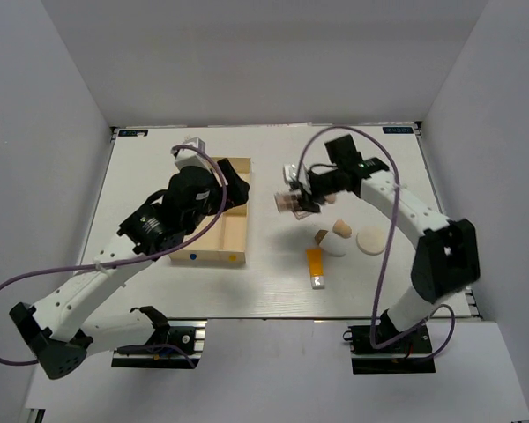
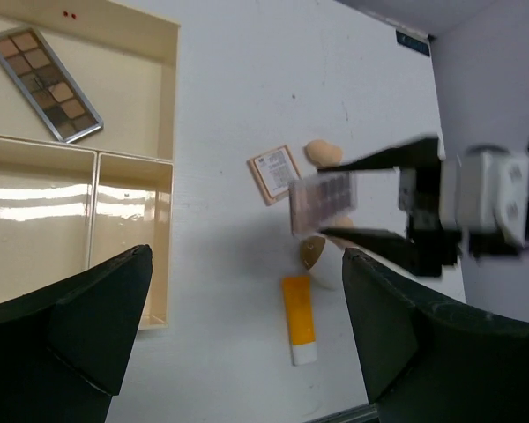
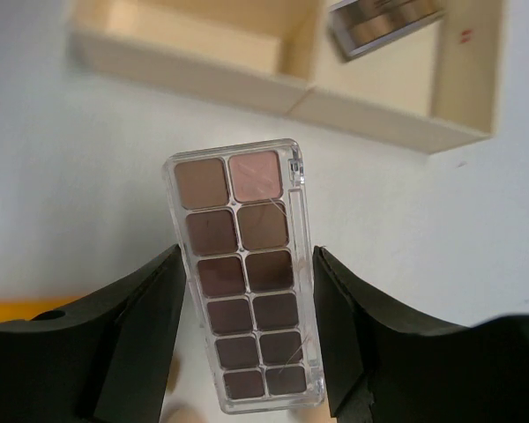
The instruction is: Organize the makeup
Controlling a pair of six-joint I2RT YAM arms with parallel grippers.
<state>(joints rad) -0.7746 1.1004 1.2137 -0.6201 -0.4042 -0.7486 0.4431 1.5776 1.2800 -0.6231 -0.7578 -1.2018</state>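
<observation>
My right gripper (image 1: 293, 201) is shut on a long clear eyeshadow palette (image 3: 244, 273) with brown shades and holds it above the table, right of the pale wooden box (image 1: 238, 257). The left wrist view also shows this palette (image 2: 324, 201). A second palette (image 2: 44, 84) lies in the box's long compartment. My left gripper (image 2: 247, 256) is open and empty, hovering over the box's right edge. On the table lie a square compact (image 2: 274, 174), an orange tube (image 1: 316, 267), tan sponges (image 1: 340, 228), a white oval piece (image 1: 335, 246) and a round cream puff (image 1: 371, 240).
The box (image 2: 172, 163) has two smaller compartments with nothing in them that I can see. In the top view my left arm (image 1: 172, 216) covers most of the box. White walls close in the table on the left, right and far sides.
</observation>
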